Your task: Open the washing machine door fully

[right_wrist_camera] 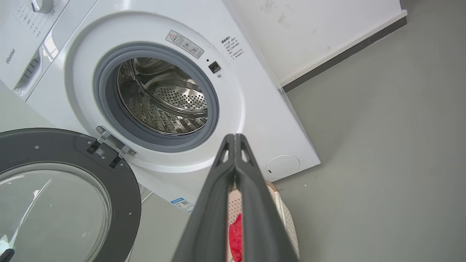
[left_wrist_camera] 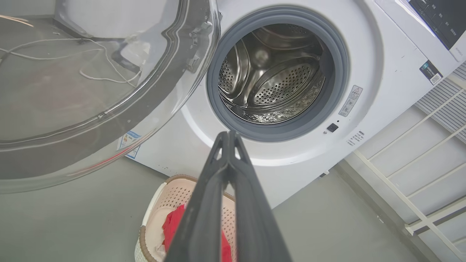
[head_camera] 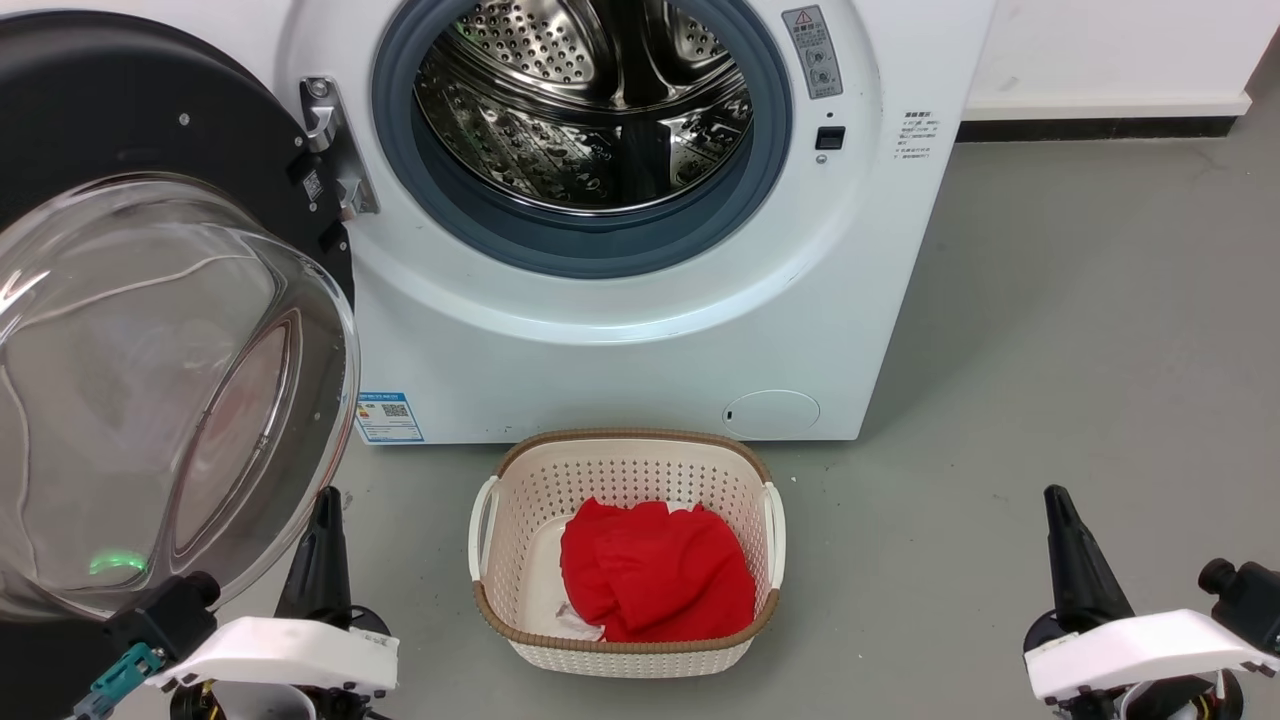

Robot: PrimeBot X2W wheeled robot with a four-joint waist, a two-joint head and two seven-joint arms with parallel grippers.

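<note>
The washing machine door (head_camera: 150, 330) is swung wide out to the left on its metal hinge (head_camera: 335, 150). Its black disc and clear glass bowl face me, seen also in the left wrist view (left_wrist_camera: 91, 83) and right wrist view (right_wrist_camera: 65, 196). The grey-ringed steel drum opening (head_camera: 580, 120) stands uncovered. My left gripper (head_camera: 325, 500) is low at the left, just right of the glass bowl, shut and holding nothing, its tips together (left_wrist_camera: 228, 134). My right gripper (head_camera: 1055, 495) rests low at the right, shut and holding nothing (right_wrist_camera: 235, 136), far from the door.
A white perforated laundry basket (head_camera: 510, 480) with red cloth (head_camera: 655, 570) stands on the grey floor in front of the machine, between my grippers. A small round white flap (head_camera: 770, 412) sits low on the machine's front. A white wall with a dark skirting (head_camera: 1090, 128) runs behind on the right.
</note>
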